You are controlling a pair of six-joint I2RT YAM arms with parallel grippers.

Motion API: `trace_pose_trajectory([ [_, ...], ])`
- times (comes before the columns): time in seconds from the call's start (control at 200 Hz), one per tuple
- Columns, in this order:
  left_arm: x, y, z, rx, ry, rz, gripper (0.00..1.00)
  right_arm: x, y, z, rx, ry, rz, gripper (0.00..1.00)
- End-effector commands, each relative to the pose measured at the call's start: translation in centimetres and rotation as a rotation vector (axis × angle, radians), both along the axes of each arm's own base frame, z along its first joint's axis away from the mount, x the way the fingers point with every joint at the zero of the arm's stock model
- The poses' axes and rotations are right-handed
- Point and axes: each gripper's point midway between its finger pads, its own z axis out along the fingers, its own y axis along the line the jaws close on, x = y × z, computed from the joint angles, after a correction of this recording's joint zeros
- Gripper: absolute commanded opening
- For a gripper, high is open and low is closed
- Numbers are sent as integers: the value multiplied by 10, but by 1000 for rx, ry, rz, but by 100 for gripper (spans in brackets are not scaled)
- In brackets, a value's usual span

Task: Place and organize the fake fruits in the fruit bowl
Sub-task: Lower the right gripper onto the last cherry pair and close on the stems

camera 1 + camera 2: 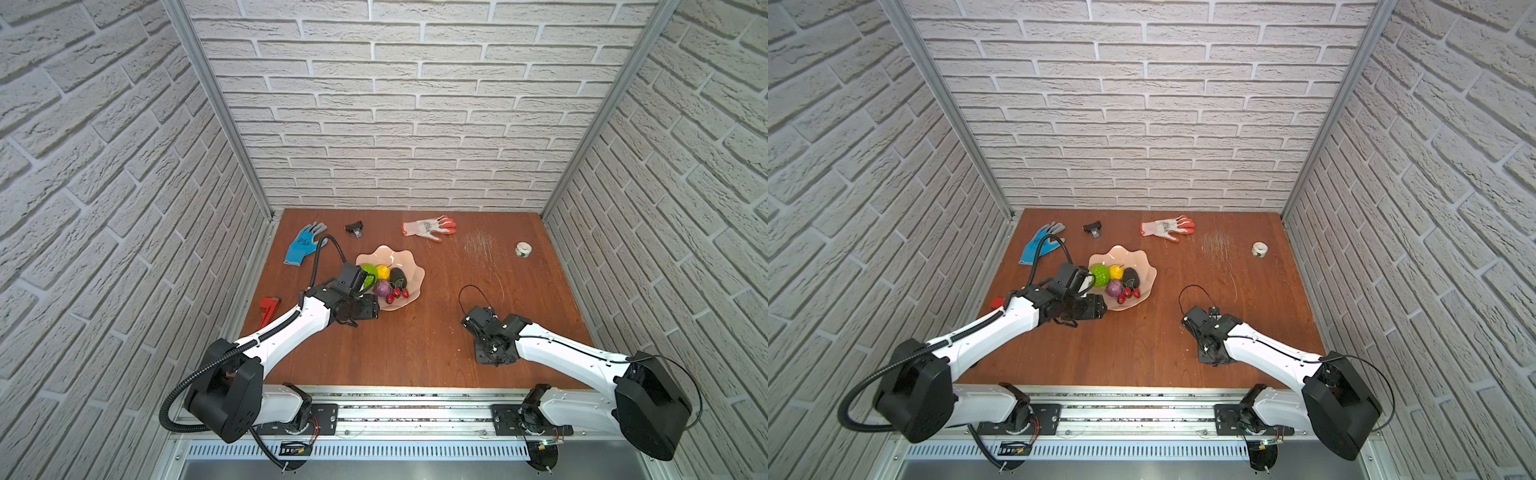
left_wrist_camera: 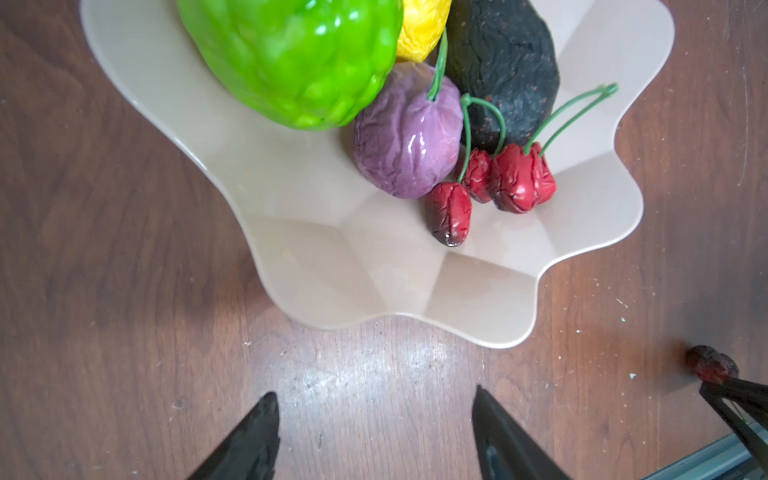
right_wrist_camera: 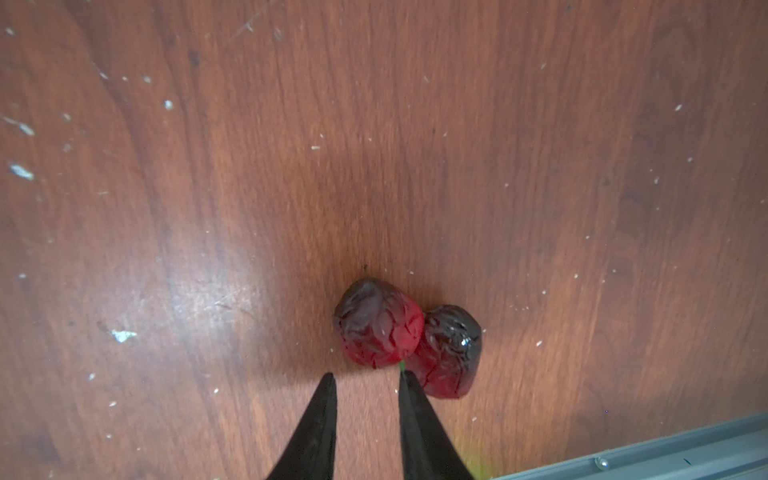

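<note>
Red berries [image 3: 380, 328] sit before the right pincer [image 3: 368, 374], tips parted; left pincer [image 2: 374, 392] gapes beside bowl [image 2: 353, 270].

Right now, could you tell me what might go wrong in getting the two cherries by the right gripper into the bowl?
1. The cherries sit just past the tips of the right gripper, only their thin stem beside one finger; closing here may catch nothing or slip.
2. The left gripper hangs open by the rim of the fruit bowl, so the delivery might bump it or the bowl.
</note>
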Motion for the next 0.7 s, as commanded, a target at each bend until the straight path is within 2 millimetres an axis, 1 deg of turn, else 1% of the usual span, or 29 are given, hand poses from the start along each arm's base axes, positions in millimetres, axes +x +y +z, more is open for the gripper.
trace_pose_trajectory([
  [0.0, 2, 0, 0, -12, -13, 8, 73, 0, -2, 9, 0, -38, -7, 30],
  [0.175, 2, -2, -1, -18, -13, 2, 73, -3, -6, 18, 7, -60, -22, 32],
  [0.375, 2, -3, -3, -22, -5, -4, 73, -3, -4, 20, 24, -68, -13, 39],
  [0.495, 1, -2, -3, -22, -5, -2, 73, -2, 1, 25, 62, -88, -2, 40],
  [0.585, 1, -2, -3, -22, -6, -3, 73, -4, -6, 30, 36, -97, -17, 40],
  [0.695, 2, -4, -4, -27, -4, -6, 73, -2, -6, 33, 37, -116, -22, 40],
])
